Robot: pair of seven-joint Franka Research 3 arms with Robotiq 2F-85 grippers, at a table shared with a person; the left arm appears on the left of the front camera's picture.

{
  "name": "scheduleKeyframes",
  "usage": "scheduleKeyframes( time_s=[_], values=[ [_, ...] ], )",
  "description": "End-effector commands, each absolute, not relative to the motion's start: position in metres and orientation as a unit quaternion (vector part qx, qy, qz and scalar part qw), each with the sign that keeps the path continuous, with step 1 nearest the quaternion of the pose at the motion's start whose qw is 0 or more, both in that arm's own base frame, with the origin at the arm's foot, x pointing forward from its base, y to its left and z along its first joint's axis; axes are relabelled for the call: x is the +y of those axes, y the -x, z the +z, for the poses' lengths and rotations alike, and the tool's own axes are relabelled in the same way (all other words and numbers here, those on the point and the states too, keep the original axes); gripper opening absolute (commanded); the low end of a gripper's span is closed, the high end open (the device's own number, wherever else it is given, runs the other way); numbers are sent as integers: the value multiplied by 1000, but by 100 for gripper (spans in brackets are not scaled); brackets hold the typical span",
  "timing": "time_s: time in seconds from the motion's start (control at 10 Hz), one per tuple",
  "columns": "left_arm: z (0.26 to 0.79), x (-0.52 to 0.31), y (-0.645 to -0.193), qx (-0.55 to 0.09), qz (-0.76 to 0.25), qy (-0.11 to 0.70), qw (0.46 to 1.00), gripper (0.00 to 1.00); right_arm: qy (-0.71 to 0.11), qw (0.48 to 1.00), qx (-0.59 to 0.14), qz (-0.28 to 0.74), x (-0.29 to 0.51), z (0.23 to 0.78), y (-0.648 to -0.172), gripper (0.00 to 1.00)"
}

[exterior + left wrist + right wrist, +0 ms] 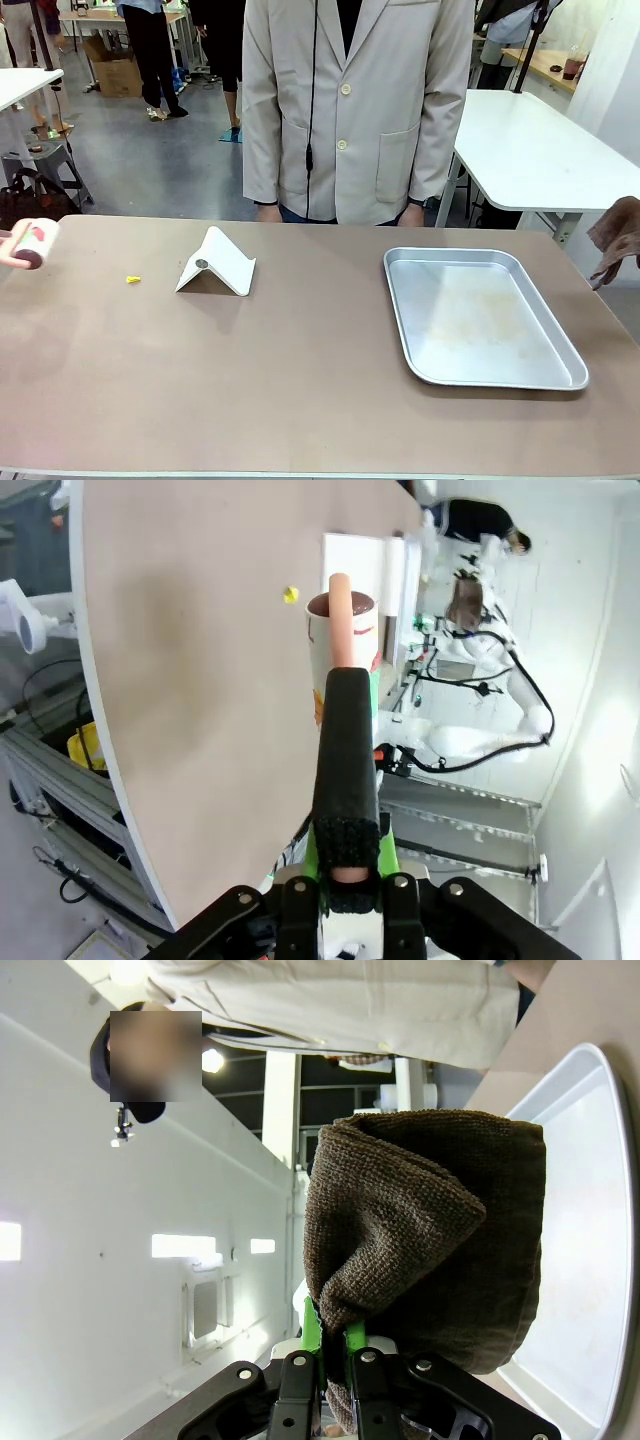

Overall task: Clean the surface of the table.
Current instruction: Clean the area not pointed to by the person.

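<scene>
The taupe-brown table (300, 390) carries a tiny yellow scrap (133, 279) and a white folded stand (217, 263) on its left half. At the table's left edge hovers a white patterned mug with a dark inside and a pink handle. In the left wrist view my left gripper (345, 695) is shut on that handle, with the mug (345, 630) beyond its tips, above the table (200, 680) and near the yellow scrap (290, 594). My right gripper (330, 1345) is shut on a brown cloth (430, 1240), which hangs at the table's right edge (615, 238).
A shallow silver tray (480, 318) lies on the right half of the table and also shows beside the cloth (590, 1260). A person in a beige jacket (350, 110) stands at the far edge, hands down. White tables stand behind.
</scene>
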State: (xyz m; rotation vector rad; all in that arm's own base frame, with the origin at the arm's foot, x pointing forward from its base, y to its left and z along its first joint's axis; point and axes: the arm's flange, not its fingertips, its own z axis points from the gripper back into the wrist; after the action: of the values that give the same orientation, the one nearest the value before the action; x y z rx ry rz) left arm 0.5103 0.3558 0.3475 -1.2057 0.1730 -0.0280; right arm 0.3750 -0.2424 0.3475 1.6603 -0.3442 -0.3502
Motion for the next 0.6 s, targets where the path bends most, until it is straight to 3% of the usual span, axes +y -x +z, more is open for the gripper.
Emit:
scheduleKeyframes(
  time_s=[0.0,0.5],
  values=[
    [346,325,-518,88,25,543,835,22,-730,648,-154,-152,-243,351,-374,10],
    [324,270,-525,117,22,486,866,22,-730,648,-154,-152,-243,351,-374,10]
  ],
)
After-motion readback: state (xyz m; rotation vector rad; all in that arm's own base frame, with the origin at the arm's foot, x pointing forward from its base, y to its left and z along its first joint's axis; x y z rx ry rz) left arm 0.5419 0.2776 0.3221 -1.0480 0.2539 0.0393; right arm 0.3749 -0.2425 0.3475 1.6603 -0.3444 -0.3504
